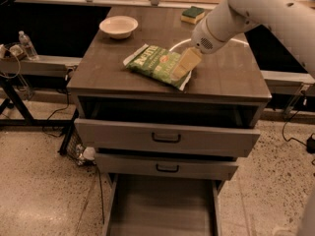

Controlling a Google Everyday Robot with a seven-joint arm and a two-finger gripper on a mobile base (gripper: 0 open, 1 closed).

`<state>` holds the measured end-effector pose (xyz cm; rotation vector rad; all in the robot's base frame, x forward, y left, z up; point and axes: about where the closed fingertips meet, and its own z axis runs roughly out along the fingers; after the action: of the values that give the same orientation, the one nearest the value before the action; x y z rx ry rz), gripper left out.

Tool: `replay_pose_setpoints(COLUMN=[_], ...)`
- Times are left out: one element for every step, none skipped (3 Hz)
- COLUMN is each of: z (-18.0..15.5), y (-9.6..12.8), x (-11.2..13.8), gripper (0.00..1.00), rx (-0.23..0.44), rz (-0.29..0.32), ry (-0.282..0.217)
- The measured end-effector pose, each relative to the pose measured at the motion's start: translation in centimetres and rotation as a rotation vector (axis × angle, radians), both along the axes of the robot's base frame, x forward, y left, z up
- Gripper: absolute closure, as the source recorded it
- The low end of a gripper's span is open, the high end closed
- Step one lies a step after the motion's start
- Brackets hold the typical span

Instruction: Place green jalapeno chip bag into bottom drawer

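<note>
The green jalapeno chip bag [156,64] lies flat on the cabinet top [226,77], near the middle towards the front. My gripper [182,66] hangs from the white arm [246,11] coming in from the upper right, and it is right over the bag's right end, at or touching it. The bottom drawer [162,208] is pulled out at floor level below the cabinet front, showing a bare grey floor.
A white bowl [118,26] stands at the back left of the top and a green-and-yellow sponge [193,14] at the back. The top drawer [167,137] is pulled partly out and the middle drawer [167,167] slightly. A water bottle [27,44] and cables are on the left.
</note>
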<state>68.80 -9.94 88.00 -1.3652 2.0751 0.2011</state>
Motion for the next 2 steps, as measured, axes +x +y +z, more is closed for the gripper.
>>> replay_pose_setpoints(z=[-2.5,-3.7], y=[1.0,1.8], x=[1.8,1.1], gripper=[0.01,0.31], rx=[0.061,0.094], rz=[-0.027,-0.024], ry=[0.081,0.151])
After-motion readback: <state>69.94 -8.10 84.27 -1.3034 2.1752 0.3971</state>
